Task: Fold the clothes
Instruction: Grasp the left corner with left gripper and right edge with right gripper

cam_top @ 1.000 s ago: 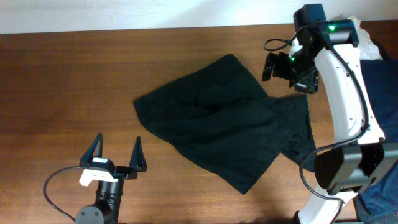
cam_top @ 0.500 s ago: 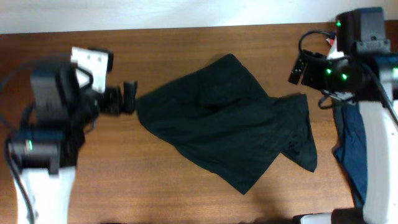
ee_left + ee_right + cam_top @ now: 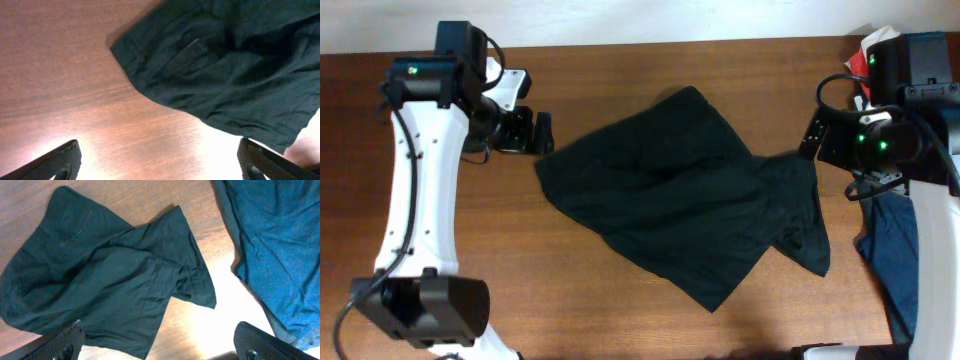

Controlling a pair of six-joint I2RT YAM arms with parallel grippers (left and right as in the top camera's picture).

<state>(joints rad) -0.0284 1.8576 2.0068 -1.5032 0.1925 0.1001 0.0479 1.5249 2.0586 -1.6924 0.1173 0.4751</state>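
A: Where's the cloth?
B: The dark garment (image 3: 670,200) is mid-table (image 3: 570,300), crumpled, its right flap doubled over itself. The left gripper (image 3: 536,133) is high up, near its left corner. The right gripper (image 3: 817,138) is high up, over its right part. Jaws on both are spread wide, nothing held.
A: Risks?
B: My read: that corner lies flat on the wood, so a shallow pinch could skid off or bunch it. On the right the layers overlap, and grabbing one layer only would twist the fold. The blue garment (image 3: 883,240) lies at the right edge, near that flap, so the right gripper could snag it.
A: Counts?
B: One dark garment, one blue garment, two grippers, one table. No fold made yet.
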